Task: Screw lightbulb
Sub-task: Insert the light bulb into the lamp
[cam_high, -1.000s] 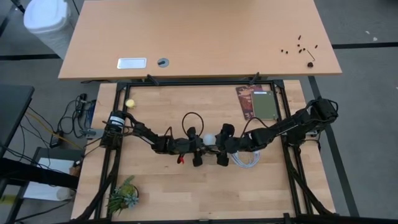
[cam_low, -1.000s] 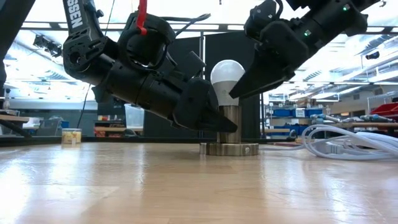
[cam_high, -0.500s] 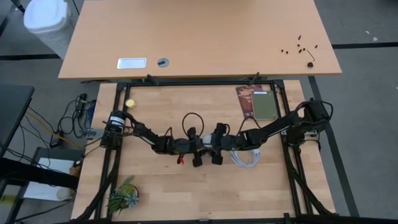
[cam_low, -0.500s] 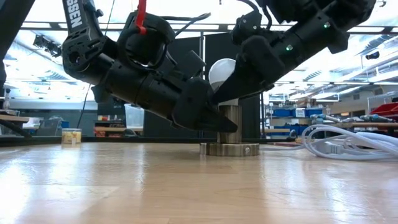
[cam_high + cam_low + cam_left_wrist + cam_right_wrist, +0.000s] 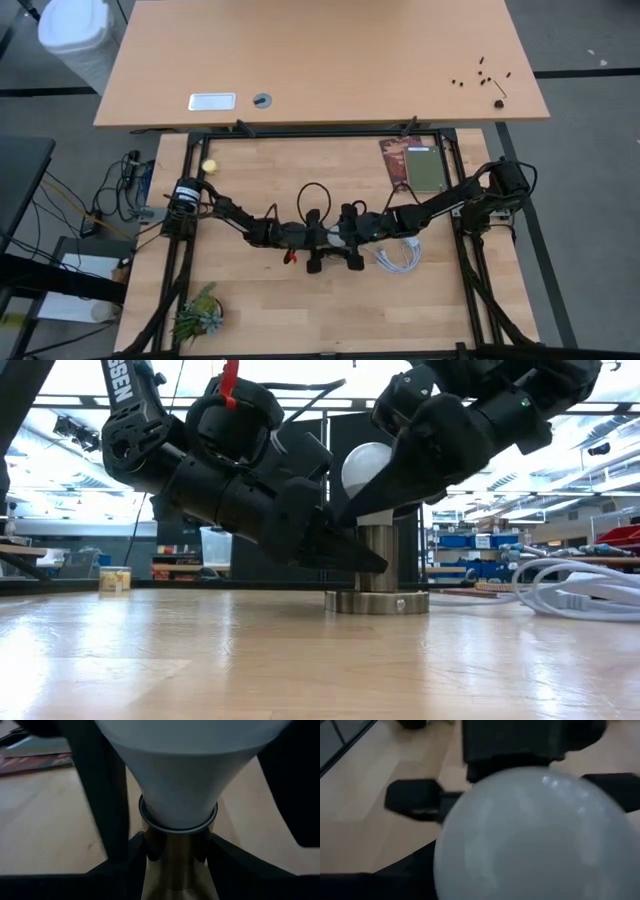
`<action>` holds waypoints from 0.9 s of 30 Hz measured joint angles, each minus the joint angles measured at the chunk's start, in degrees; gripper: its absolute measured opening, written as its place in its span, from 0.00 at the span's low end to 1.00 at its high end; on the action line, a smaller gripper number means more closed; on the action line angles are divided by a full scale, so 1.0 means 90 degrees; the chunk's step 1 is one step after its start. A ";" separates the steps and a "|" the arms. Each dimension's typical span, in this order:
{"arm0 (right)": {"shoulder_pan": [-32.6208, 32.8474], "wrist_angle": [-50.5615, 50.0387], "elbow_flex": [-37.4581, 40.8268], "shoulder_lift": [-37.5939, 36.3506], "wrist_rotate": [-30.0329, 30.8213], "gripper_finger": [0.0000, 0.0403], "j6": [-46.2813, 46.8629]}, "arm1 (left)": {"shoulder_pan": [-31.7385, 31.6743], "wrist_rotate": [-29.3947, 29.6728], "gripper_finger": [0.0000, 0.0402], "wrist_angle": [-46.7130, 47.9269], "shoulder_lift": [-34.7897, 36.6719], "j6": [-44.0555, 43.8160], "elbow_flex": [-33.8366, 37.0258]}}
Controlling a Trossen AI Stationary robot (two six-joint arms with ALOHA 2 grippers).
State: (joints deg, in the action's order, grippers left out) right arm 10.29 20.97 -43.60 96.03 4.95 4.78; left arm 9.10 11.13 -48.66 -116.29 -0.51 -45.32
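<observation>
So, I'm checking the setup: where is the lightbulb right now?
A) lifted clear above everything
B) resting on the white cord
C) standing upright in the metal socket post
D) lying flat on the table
C: the lightbulb sits upright atop the metal socket post, its neck meeting the collar in the left wrist view.

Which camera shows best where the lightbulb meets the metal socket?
The left wrist view: the lightbulb's white neck enters the socket there, seam unobstructed. The low view shows the bulb standing upright on the socket, partly behind both grippers. The right wrist view shows only the dome. The high view hides it under the arms.
</observation>
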 joint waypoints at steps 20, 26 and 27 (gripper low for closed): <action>0.0391 0.0366 0.0122 -0.0010 -0.0395 0.77 -0.0672 | 0.0056 -0.0998 0.46 -0.0024 -0.0007 0.0247 0.0007; 0.0310 0.1440 0.0483 -0.0029 -0.0617 0.77 -0.0771 | 0.0151 -0.0958 0.46 -0.0051 -0.0012 0.0322 0.0010; 0.0287 0.1794 0.0674 -0.0029 -0.0645 0.77 -0.0696 | 0.0159 -0.0937 0.46 -0.0051 -0.0012 0.0322 0.0010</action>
State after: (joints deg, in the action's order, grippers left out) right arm 12.87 37.11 -37.53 95.77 -0.86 -1.48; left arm 10.53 2.69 -49.12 -116.40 2.39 -45.23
